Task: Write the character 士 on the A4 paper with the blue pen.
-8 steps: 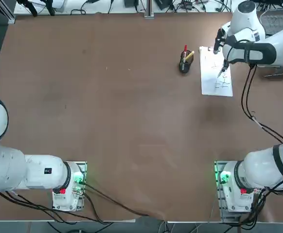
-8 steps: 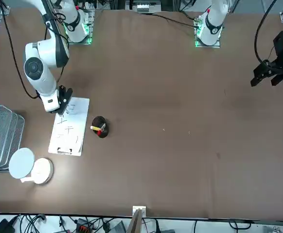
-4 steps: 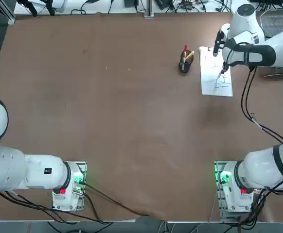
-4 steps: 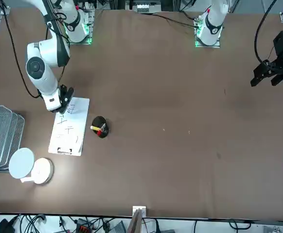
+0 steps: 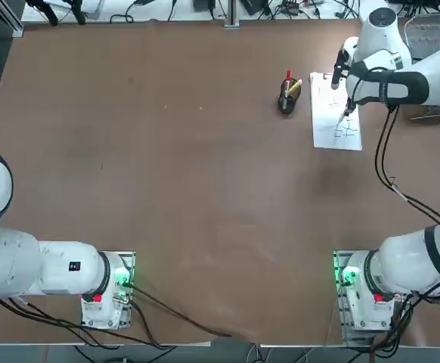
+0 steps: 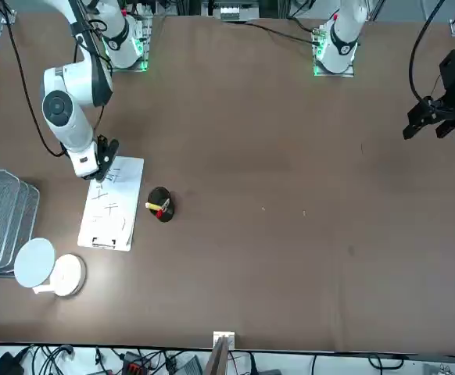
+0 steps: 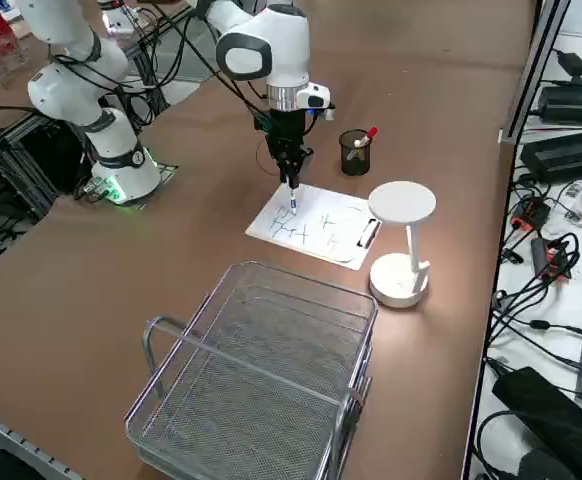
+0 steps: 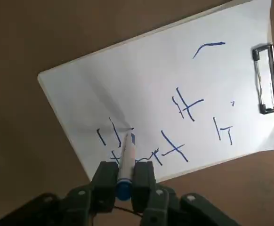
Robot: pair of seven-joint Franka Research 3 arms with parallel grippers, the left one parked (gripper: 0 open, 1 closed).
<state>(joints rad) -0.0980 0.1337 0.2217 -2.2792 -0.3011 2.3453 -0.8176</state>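
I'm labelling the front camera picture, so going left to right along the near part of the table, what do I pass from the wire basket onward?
Wire basket → white desk lamp → A4 paper → black pen cup holding the red and yellow pens. The right hand holds the blue pen over the sheet's far end.

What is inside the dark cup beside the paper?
The cup holds a red pen and a yellow pen, their upper ends showing; their lower parts and the cup's bottom are hidden.
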